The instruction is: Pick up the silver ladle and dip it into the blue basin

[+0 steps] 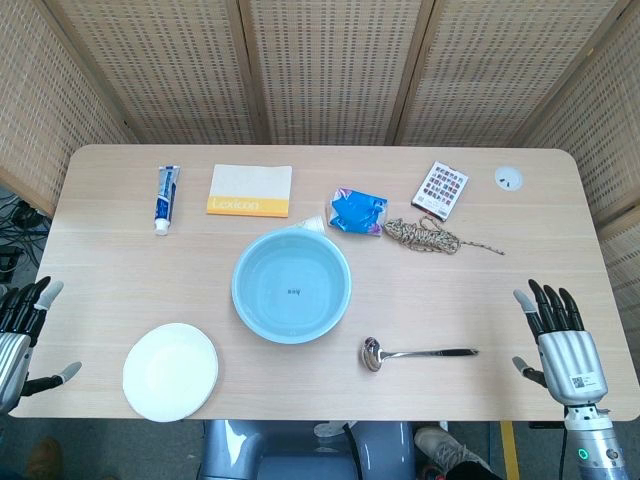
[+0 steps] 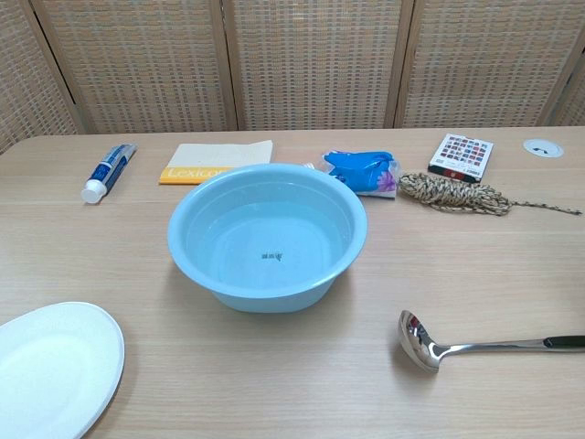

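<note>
Overhead, pale wood table point(image 1: 120, 250), wicker screens point(image 1: 330, 60) behind, left hand point(image 1: 20, 325) and right hand point(image 1: 562, 345) fingers spread, empty.

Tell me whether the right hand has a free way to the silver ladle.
Probably yes: the right hand is open at the table edge, and only bare tabletop lies between it and the silver ladle, whose handle end points toward it.

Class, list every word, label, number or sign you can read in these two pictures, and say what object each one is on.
"Lexicon": on the orange strip of the cream booklet.
Blue basin: small dark mark on its bottom, too small to read.
Toothpaste tube: print too blurred to read.
Right robot hand: small label sticker, unreadable.
Patterned card box: coloured squares, no legible text.
</note>
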Controlling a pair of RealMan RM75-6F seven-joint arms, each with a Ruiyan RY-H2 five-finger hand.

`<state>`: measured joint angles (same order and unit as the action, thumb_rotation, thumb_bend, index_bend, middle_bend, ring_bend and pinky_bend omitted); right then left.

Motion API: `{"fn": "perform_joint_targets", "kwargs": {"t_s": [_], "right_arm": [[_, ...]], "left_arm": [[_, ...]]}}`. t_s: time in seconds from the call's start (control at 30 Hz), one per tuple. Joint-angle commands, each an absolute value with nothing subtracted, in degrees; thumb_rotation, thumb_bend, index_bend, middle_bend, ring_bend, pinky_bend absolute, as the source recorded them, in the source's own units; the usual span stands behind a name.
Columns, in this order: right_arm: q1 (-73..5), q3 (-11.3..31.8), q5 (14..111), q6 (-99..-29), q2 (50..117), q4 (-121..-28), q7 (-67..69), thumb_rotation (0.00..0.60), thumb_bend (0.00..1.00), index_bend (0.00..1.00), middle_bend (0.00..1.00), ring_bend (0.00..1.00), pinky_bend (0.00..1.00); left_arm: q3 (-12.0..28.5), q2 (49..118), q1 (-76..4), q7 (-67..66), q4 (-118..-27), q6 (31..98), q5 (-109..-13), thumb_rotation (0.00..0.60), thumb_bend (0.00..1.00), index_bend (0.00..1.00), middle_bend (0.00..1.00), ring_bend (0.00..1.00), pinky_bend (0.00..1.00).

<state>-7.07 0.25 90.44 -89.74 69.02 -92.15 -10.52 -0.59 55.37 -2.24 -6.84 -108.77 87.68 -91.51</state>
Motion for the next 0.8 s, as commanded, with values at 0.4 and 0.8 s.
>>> {"fn": "perform_joint_targets", "kwargs": {"t_s": [0.4,0.8], "right_arm": [[-10.35,1.92,87.30,-81.56,69.56,-93.77,-14.35,0.600,0.00,0.00,0.52,0.59,0.34],[-20.18,4.74,65.53,-61.89,75.65,-99.13,-37.04,0.600,0.00,0.15,0.94,1.00,1.00]], "left_arm": [[0.17,56.01,-3.00,-7.55,-108.60,86.32,-89.74,0.600,0.00,0.00,0.00,0.00,0.00],[1.37,57.87,-4.94,-12.16,-108.85,83.01,-85.86,0.600,0.00,0.00,0.00,0.00,0.00]]}}
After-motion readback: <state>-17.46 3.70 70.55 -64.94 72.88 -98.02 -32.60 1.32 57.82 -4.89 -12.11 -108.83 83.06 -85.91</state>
